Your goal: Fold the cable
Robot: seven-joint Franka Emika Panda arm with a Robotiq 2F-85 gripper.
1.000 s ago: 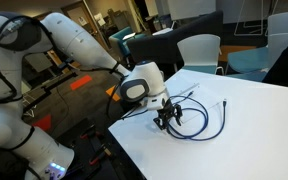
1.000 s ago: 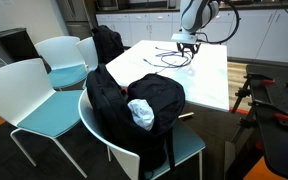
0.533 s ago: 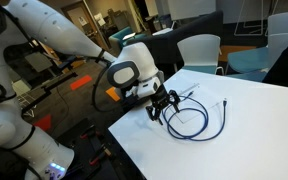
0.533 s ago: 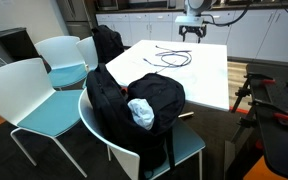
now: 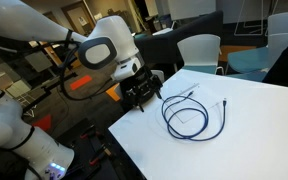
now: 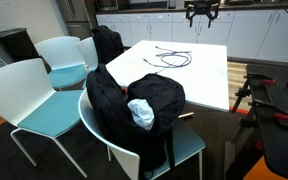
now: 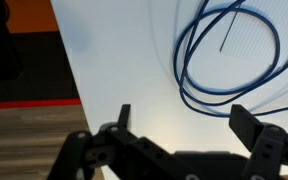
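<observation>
white tabletop (image 5: 249,140) carries the work. the tool (image 5: 144,95) hangs raised by its edge, jaws spread wide and empty, probably clear so as not to snag anything. dark blue cable (image 5: 191,117) lies in loose overlapping loops near that corner, apart from the tool; folding looks largely done, though how neatly is hard to tell.

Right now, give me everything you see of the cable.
The cable is thin, flexible and dark blue-black, lying flat in loose overlapping loops on the white table, near its edge. Free ends stick out of the coil. Only the table touches it; the open gripper hangs clear.
</observation>
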